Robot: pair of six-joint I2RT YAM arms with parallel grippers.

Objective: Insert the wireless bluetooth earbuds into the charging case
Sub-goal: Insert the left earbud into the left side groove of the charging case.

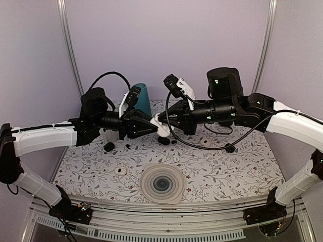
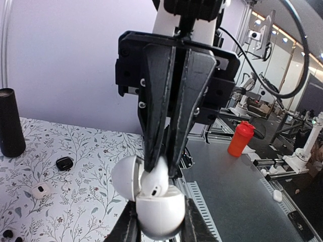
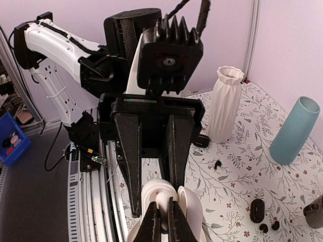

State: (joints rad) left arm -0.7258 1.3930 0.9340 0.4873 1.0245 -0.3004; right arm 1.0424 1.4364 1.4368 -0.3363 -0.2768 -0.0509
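Seating white earbud (image 2: 154, 184), pinched by right gripper (image 2: 160, 170): lower squarely into open charging case (image 2: 161, 216) (left gripper (image 2: 160, 229) clamps it); release once seated.

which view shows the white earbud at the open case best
Left wrist. The white earbud sits mid-frame, pinched by the right gripper at the mouth of the open white case. Top external shows only a small white blob at that gripper's tip; in right wrist, its own fingers hide most of it.
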